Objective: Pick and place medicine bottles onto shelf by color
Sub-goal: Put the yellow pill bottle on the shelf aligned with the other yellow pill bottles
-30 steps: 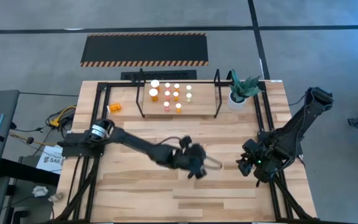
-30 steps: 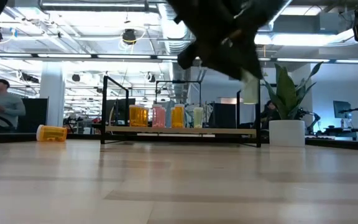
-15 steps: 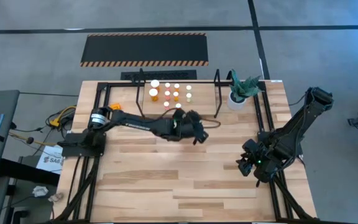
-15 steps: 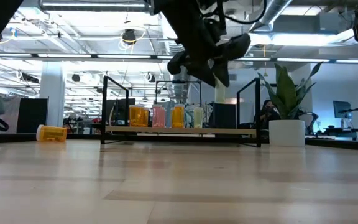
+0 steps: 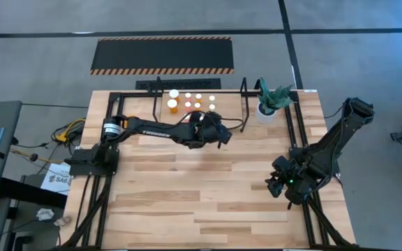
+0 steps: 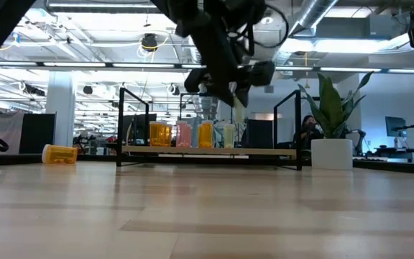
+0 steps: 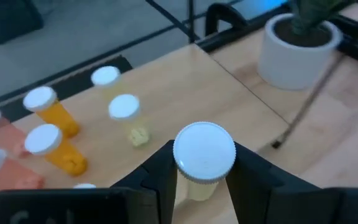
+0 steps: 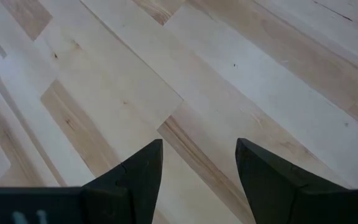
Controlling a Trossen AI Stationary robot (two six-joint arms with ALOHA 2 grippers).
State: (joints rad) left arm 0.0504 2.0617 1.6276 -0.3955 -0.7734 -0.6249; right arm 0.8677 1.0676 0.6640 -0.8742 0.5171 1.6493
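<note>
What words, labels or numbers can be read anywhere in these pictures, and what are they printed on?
White lettering along the left arm in the high view: too small to read.
Dark print on a white sheet beside the table's left edge: only partly in view, starts roughly "SA".
Medicine bottles on the shelf: no readable labels.
Held bottle's white cap: blank.

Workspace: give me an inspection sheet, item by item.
Surface: light wood table, bare in front.
Job's things: shelf holds upright medicine bottles, orange, pink and pale; one orange bottle lies on its side on the table, left of the shelf.
Clutter: potted plant at the shelf's right end.
Grippers: left gripper shut on a pale white-capped bottle, above the shelf's right part; right gripper open, empty, parked over the table's right edge.
Cables: yellow and dark leads off the left edge.
Surroundings: striped floor mat behind the table.
</note>
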